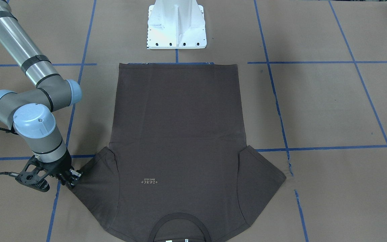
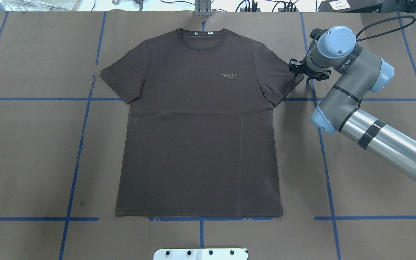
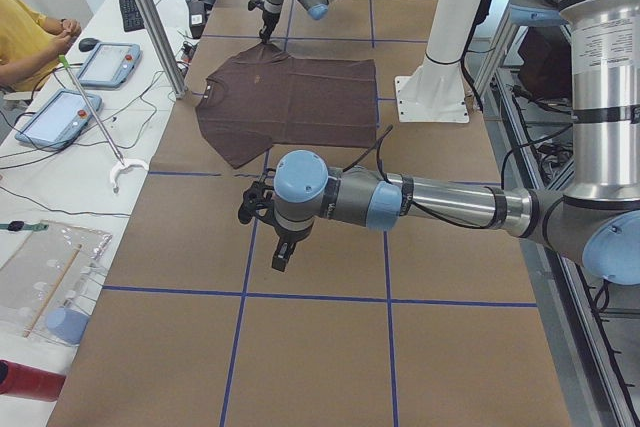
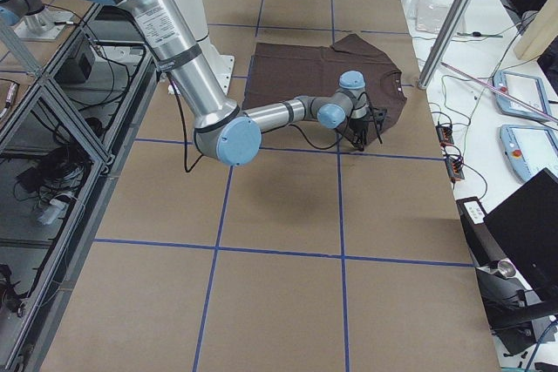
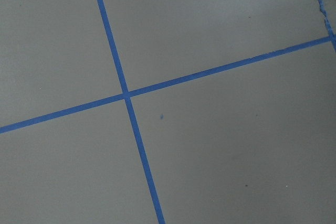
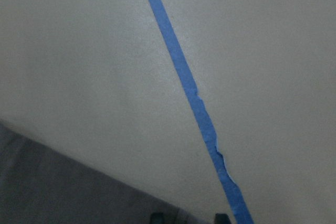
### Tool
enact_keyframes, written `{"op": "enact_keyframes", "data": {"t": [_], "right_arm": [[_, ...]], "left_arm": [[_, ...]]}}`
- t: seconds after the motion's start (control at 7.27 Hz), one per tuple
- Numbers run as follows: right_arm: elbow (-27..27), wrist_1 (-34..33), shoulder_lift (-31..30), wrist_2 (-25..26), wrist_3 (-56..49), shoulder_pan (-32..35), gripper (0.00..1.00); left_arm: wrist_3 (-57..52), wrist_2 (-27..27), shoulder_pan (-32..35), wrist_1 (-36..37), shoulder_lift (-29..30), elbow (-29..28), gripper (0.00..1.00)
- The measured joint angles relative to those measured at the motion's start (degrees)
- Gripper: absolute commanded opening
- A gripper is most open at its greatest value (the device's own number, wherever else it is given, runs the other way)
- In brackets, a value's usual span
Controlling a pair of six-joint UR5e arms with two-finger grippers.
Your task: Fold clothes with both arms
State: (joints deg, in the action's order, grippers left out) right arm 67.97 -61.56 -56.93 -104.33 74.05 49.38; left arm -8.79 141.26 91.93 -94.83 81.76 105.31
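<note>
T-shirt (image 2: 197, 137), dark brown, lies flat, front up, in the middle of the paper-covered table (image 2: 374, 180), collar far from the robot's base. Right gripper (image 1: 70, 179) points down at the edge of one sleeve (image 2: 280, 79), fingers closing. Left gripper (image 3: 283, 250) hangs over bare paper, well apart from the shirt; whether its fingers are spread or pressed together cannot be told.

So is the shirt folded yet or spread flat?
Spread flat. The shirt lies face up with its whole outline showing, and no part is doubled over.

Blue-taped table (image 2: 31, 162), white pedestal (image 1: 176, 27)
</note>
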Motion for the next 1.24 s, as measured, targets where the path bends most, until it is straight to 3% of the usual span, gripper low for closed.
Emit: {"op": "enact_keyframes", "data": {"t": [0.55,0.82,1.24], "right_arm": [[3.1,-0.6,0.9,-0.1,0.1,-0.4,0.0],[4.0,-2.5,4.3,0.4,2.7,-3.0,0.0],[-6.1,-3.7,15.1,4.2,7.5,-6.2,0.0]], "left_arm": [[0.1,1.0,0.0,0.0,-0.3,0.1,1.0],[0.1,2.8,0.0,0.1,-0.6,0.3,1.0],[0.3,3.1,0.0,0.1,-0.8,1.6,1.0]]}}
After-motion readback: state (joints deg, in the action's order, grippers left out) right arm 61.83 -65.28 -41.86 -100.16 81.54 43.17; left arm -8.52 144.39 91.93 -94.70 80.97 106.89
